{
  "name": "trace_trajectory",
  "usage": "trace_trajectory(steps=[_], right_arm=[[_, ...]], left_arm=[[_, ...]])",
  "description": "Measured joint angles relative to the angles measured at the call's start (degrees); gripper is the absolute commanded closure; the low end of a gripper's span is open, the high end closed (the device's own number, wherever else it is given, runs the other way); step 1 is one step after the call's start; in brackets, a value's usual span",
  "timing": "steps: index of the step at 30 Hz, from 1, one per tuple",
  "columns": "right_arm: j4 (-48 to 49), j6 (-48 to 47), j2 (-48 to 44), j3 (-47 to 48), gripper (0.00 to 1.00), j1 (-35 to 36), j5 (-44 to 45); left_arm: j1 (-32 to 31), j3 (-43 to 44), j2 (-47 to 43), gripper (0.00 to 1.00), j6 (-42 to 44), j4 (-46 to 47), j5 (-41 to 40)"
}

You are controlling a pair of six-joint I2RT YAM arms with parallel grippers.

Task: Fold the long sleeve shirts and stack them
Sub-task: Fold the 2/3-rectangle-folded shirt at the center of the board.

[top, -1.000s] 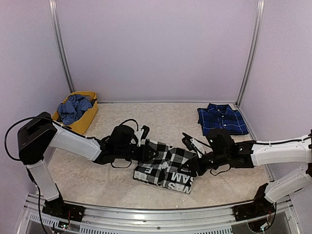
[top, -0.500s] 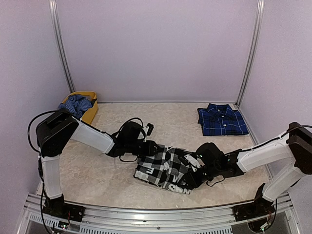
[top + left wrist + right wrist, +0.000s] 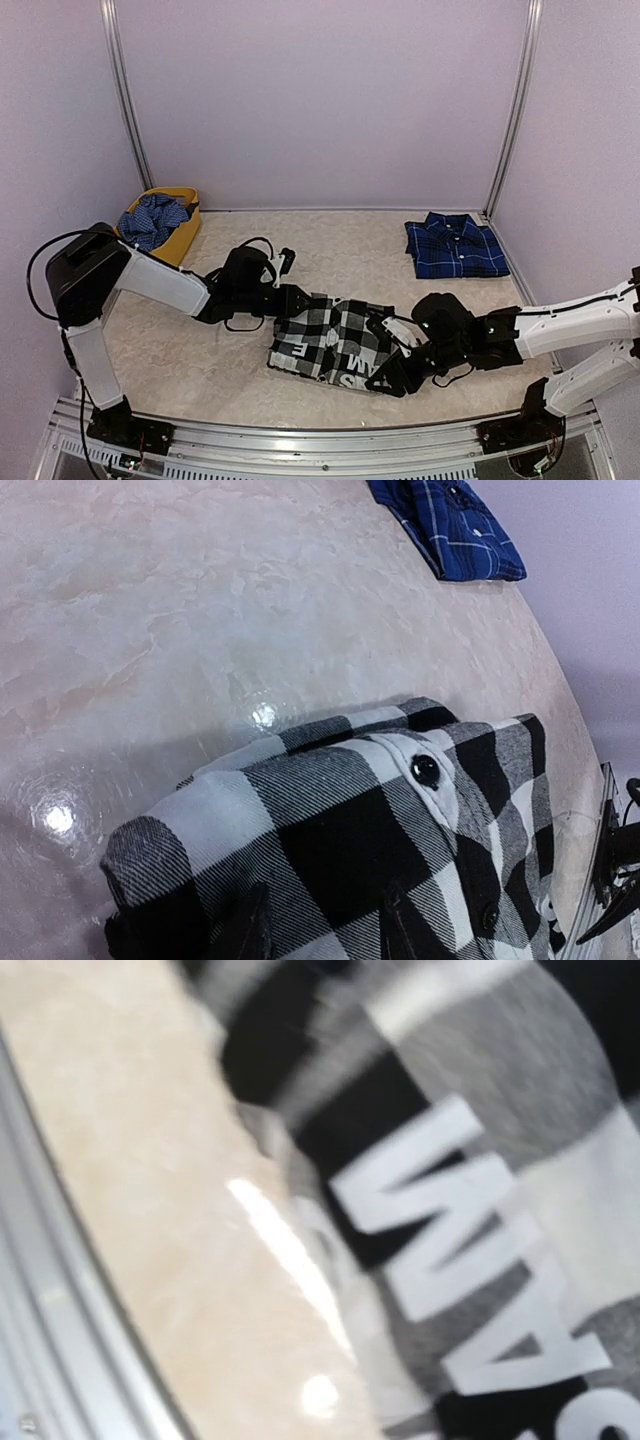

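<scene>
The black-and-white check shirt (image 3: 330,342) lies bunched on the table between my arms, its white lettering (image 3: 362,376) at the near right. My left gripper (image 3: 290,300) rests on its far left edge. In the left wrist view both fingertips (image 3: 252,925) sit apart on flat check cloth (image 3: 340,830), with no pinched fold between them. My right gripper (image 3: 395,378) is at the shirt's near right corner. The right wrist view is blurred and shows the lettering (image 3: 450,1210), with no fingers. The navy plaid shirt (image 3: 455,246) lies folded at the back right and also shows in the left wrist view (image 3: 450,525).
A yellow basket (image 3: 180,250) holding a blue checked cloth (image 3: 152,220) stands at the back left. Metal frame posts rise at both back corners. A metal rail (image 3: 300,440) runs along the table's near edge, close to the right gripper.
The check shirt has shifted slightly left. My left gripper moved slightly left with it. My right gripper moved down to the shirt's near right corner.
</scene>
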Motion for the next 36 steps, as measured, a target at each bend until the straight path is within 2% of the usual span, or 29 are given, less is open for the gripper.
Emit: trace_trajectory(steps=[5, 10, 16, 22, 27, 29, 31, 36], right_arm=[[0.4, 0.6, -2.1, 0.7, 0.48, 0.3, -0.1], [1.4, 1.2, 1.4, 1.5, 0.48, 0.3, 0.3], [3.2, 1.4, 7.9, 3.7, 0.48, 0.3, 0.9], [5.4, 1.3, 11.5, 3.3, 0.48, -0.2, 0.9], [7.3, 1.3, 11.5, 1.2, 0.47, -0.6, -0.3], [7.1, 1.2, 11.5, 1.0, 0.43, -0.7, -0.5], [6.0, 0.8, 10.9, 1.2, 0.35, -0.7, -0.5], [-2.0, -1.8, 5.9, 5.6, 0.22, -0.9, 1.6]], left_arm=[[-3.4, -3.5, -10.3, 0.65, 0.3, -2.1, -2.4], [-10.4, -9.0, -18.8, 0.65, -1.7, -1.6, -4.4], [-15.4, -17.4, -19.1, 0.66, -5.2, -1.2, -6.1], [-15.6, -20.3, -14.0, 0.66, -7.8, 1.9, -7.4], [-15.6, -23.5, -13.7, 0.66, -9.5, 6.8, -7.9], [-15.7, -24.5, -14.0, 0.66, -9.9, 7.9, -8.1], [-15.9, -25.5, -14.9, 0.65, -10.0, 8.2, -8.5], [-16.1, -25.9, -18.8, 0.64, -9.2, 6.2, -9.8]])
